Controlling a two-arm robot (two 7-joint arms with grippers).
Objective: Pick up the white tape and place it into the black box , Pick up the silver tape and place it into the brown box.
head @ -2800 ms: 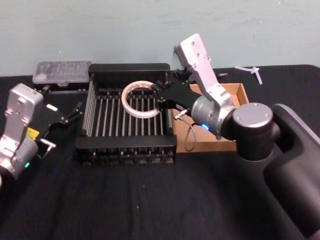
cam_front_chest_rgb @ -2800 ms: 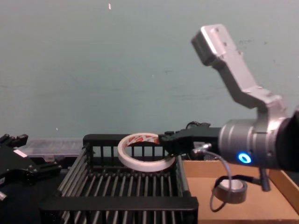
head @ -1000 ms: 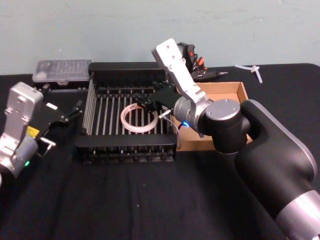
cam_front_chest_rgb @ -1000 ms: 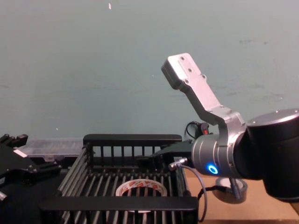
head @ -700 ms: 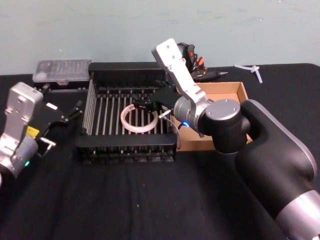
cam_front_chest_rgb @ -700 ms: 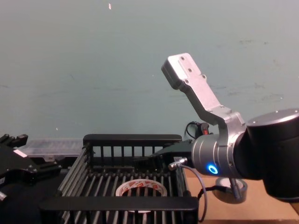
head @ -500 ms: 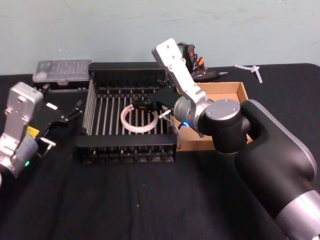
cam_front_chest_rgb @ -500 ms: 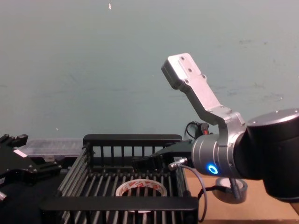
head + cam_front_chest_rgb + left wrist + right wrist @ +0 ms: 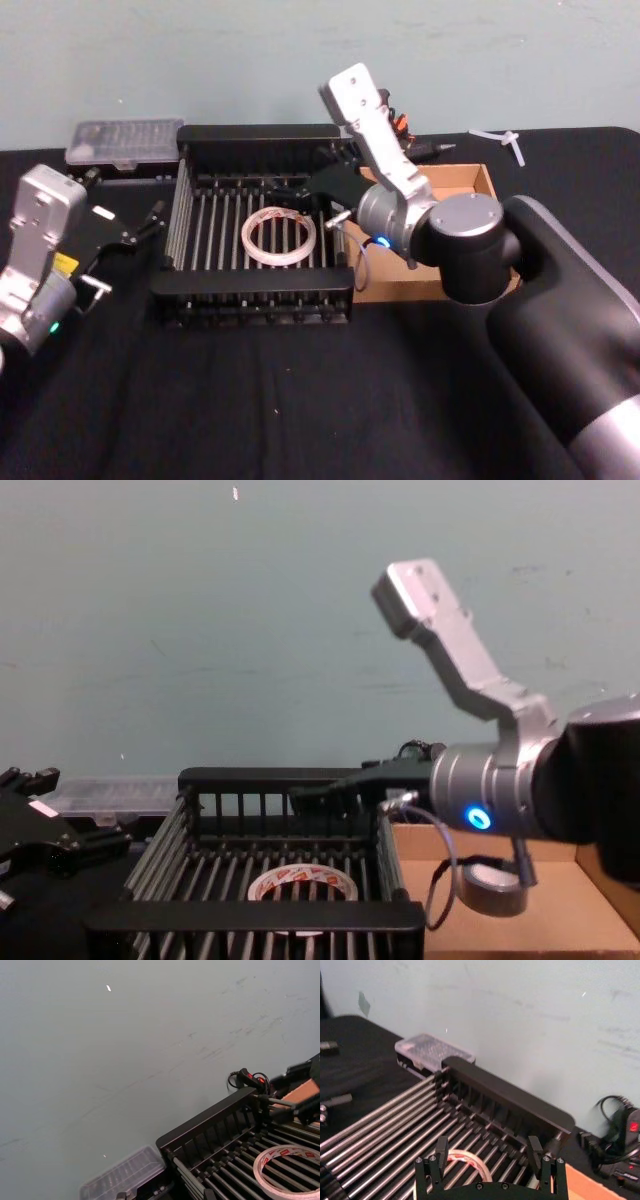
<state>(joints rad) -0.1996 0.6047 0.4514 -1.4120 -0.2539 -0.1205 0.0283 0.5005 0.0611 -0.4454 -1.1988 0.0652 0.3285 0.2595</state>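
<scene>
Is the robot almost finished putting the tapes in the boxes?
Looks finished. The white tape lies flat on the bars of the black box. The silver tape sits in the brown box. The right pincer hangs open and empty above the black box. The left pincer is parked beside the box.

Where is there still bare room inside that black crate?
The black box has bare bars to the left of the white tape, toward its left wall, and a strip along its front rim. It is crowded at the right rear, where the right tool hangs open above the bars.
</scene>
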